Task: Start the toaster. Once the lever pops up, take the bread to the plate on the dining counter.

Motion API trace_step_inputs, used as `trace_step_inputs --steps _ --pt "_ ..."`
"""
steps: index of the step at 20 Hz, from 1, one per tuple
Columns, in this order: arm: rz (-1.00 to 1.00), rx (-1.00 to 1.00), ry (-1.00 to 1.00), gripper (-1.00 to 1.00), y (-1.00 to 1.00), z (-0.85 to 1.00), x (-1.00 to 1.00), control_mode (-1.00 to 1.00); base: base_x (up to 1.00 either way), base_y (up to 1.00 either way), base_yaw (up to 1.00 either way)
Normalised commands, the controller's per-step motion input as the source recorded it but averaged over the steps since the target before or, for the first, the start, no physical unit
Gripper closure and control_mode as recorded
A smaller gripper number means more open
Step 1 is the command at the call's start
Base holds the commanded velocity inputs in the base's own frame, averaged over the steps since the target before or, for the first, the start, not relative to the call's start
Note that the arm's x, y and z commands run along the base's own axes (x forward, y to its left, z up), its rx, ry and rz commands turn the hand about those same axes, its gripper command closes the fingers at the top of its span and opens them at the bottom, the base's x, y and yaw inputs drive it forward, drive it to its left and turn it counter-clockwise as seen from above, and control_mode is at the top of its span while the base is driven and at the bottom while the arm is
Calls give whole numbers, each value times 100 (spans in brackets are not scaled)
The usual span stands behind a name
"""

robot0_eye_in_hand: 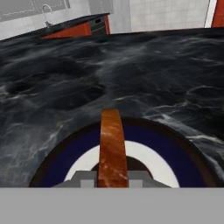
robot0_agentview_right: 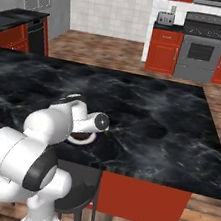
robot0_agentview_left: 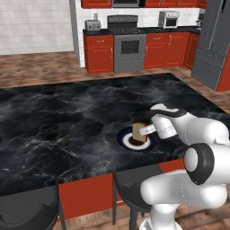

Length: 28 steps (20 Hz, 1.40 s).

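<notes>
My gripper (robot0_agentview_left: 146, 130) is shut on the bread (robot0_agentview_left: 138, 133), a tan slice with a brown crust held upright on edge just over the plate (robot0_agentview_left: 124, 140). The plate, navy-rimmed with a white ring inside, lies near the front edge of the dining counter (robot0_agentview_left: 67, 117). In the hand view the bread (robot0_eye_in_hand: 112, 146) stands crust-on between the fingertips (robot0_eye_in_hand: 84, 181), with the plate's navy rim (robot0_eye_in_hand: 175, 148) curving around it. My arm hides most of the plate (robot0_agentview_right: 86, 138) in the right base view. The silver toaster (robot0_agentview_left: 92, 25) sits far back on the wall counter.
Dark stools (robot0_agentview_left: 27, 210) (robot0_agentview_left: 130, 191) stand at the island's near edge beside my base. Behind are red cabinets, a steel range (robot0_agentview_left: 129, 46), a windowed toaster oven (robot0_agentview_left: 169, 19) and a grey fridge (robot0_agentview_left: 211, 40). The black marble top (robot0_agentview_right: 157, 115) stretches wide around the plate.
</notes>
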Motion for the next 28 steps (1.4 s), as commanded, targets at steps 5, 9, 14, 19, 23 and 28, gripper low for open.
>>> trace_step_inputs --steps 5,9,14,19,23,28 --pt "0 0 -1 100 4 -9 0 -100 0 0 0" --pt "0 0 0 100 8 -9 0 -100 0 0 0" --pt "0 0 -4 100 7 -11 0 -100 0 0 0" --pt "0 0 -9 100 7 -10 -2 -100 0 0 0" --pt "0 -1 -8 100 12 -8 -1 -100 0 0 0" --pt "0 0 -1 100 12 -2 0 -100 0 0 0"
